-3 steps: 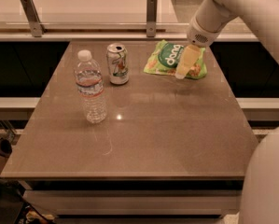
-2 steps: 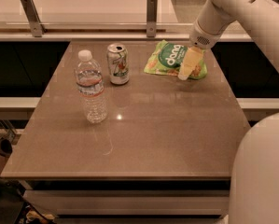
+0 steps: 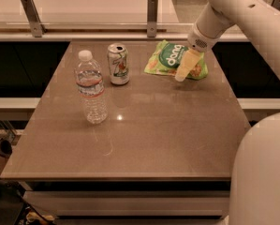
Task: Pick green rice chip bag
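Green rice chip bag (image 3: 169,56), arm (image 3: 238,11) slanting down, end effector (image 3: 181,75) over its right side, grip unclear

The counter (image 3: 153,135) is a smooth brown slab with a soft sheen. Near its far right corner, the green rice chip bag (image 3: 169,56) is crinkly, glossy film. Over the bag, the gripper (image 3: 180,75) looks like matt cream plastic. The water bottle (image 3: 92,92) is clear plastic and the soda can (image 3: 118,64) is shiny metal.
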